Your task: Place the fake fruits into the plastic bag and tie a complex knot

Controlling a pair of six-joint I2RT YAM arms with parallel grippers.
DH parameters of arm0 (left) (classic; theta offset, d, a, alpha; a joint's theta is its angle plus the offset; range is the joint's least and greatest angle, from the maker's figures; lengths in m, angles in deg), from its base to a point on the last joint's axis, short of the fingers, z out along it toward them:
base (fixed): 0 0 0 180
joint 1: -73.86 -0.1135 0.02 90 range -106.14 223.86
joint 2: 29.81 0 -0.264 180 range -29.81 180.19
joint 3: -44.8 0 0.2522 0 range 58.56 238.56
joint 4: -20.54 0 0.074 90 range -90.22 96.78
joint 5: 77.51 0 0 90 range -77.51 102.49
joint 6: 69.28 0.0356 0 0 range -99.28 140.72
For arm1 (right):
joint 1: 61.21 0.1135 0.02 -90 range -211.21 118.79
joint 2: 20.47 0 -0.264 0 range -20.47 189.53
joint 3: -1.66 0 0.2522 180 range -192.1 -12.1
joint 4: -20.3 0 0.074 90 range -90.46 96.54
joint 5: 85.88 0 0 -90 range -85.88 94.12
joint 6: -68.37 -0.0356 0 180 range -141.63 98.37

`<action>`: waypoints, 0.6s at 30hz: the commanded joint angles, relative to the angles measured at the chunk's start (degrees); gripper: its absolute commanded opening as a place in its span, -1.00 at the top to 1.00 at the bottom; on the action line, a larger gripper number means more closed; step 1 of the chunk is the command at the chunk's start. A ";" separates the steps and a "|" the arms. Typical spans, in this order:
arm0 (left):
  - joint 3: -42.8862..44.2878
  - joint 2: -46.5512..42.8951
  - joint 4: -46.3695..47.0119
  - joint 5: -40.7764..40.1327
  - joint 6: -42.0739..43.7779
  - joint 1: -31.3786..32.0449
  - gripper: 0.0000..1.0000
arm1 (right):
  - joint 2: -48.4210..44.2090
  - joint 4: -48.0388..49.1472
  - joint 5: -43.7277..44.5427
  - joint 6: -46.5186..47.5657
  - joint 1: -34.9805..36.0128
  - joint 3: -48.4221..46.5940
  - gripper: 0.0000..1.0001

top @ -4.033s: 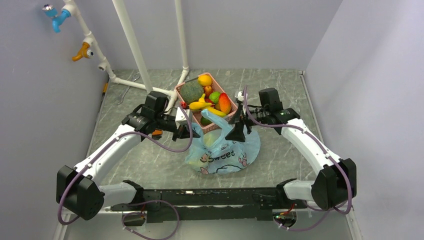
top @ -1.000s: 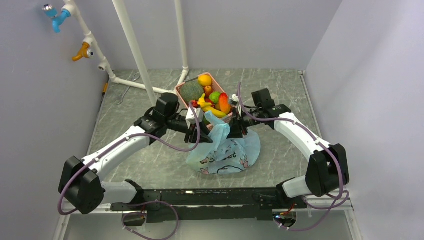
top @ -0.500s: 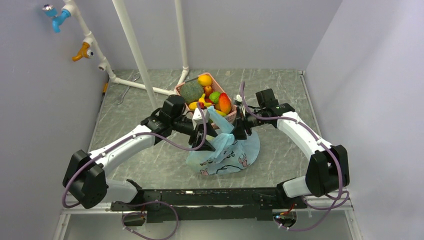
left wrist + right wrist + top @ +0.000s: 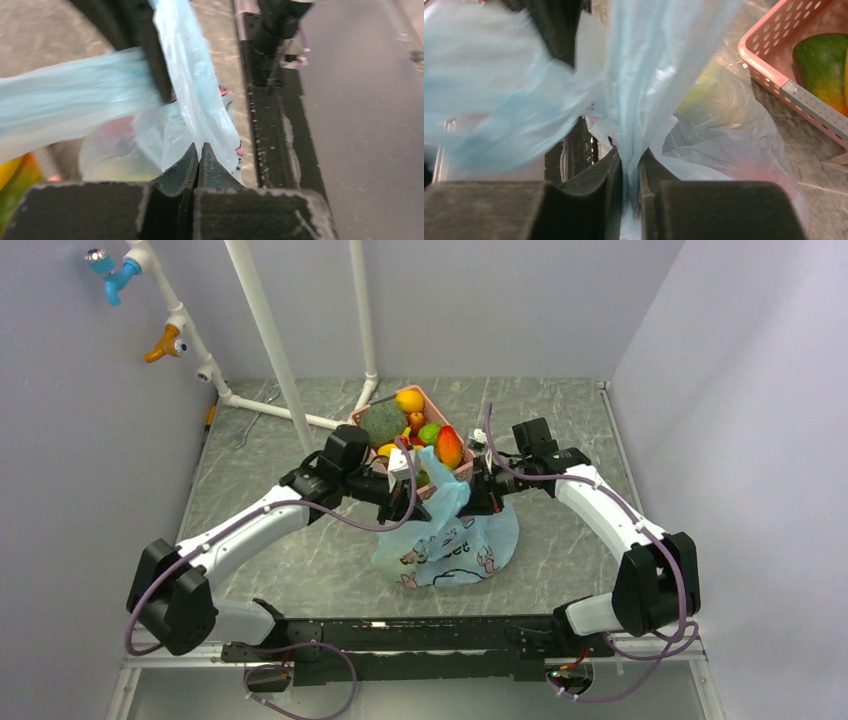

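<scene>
The light-blue plastic bag (image 4: 450, 540) lies on the table in front of the pink basket (image 4: 460, 472). One handle (image 4: 440, 480) stands up between my two grippers. My left gripper (image 4: 407, 504) (image 4: 198, 148) is shut on a strip of bag film (image 4: 200, 100). My right gripper (image 4: 472, 498) (image 4: 631, 161) is shut on another bunched handle (image 4: 649, 75). Yellow-green and red fake fruits (image 4: 696, 90) show dimly through the film. More fruits fill the basket: melon (image 4: 382, 423), orange (image 4: 409, 400), mango (image 4: 449, 447). The knot is out of view.
White pipes (image 4: 262, 335) run up from the table's back left, with blue and orange taps (image 4: 165, 343) on the left wall. A black rail (image 4: 400, 635) spans the near edge between the arm bases. The basket's rim (image 4: 774, 75) is close to my right gripper.
My left gripper has closed on the bag film after standing wide half a second ago. The right jaws have narrowed on their handle, and the handle between them now stands taller.
</scene>
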 commanded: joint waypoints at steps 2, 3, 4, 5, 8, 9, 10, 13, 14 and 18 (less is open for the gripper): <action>-2.40 -5.32 4.92 -16.02 -3.64 -1.47 1.00 | -3.81 4.48 -3.35 -3.36 0.30 1.00 0.42; -2.29 -5.15 4.96 -17.94 -4.03 -1.50 1.00 | -3.84 4.95 -3.68 -3.86 0.39 1.03 0.32; -2.21 -5.02 5.01 -18.81 -3.99 -1.51 1.00 | -3.74 5.03 -4.03 -3.82 0.51 0.79 0.26; -2.31 -4.99 5.23 -19.44 -3.60 -1.32 1.00 | -3.60 4.86 -4.37 -3.74 0.57 0.59 0.22; -2.32 -5.25 4.87 -18.78 -0.34 0.33 1.00 | -2.92 4.79 -5.36 -4.08 0.89 -0.38 -0.13; -2.15 -5.13 4.51 -18.38 0.54 0.85 1.00 | -2.73 5.37 -5.65 -4.68 1.08 -0.51 -0.20; -1.79 -4.82 3.90 -17.72 2.04 1.45 1.00 | -2.59 6.17 -6.00 -5.68 1.39 -0.53 -0.30; -0.97 -3.93 2.80 -17.61 5.33 3.22 1.00 | -2.23 8.18 -6.21 -7.12 1.96 -0.32 -0.42; -0.80 -3.46 2.84 -17.68 5.62 3.50 1.00 | -2.15 8.59 -6.24 -7.47 2.14 -0.22 -0.45; 0.60 -1.70 2.24 -18.64 6.76 4.05 1.00 | -2.15 9.97 -6.51 -8.80 2.84 -0.02 -0.50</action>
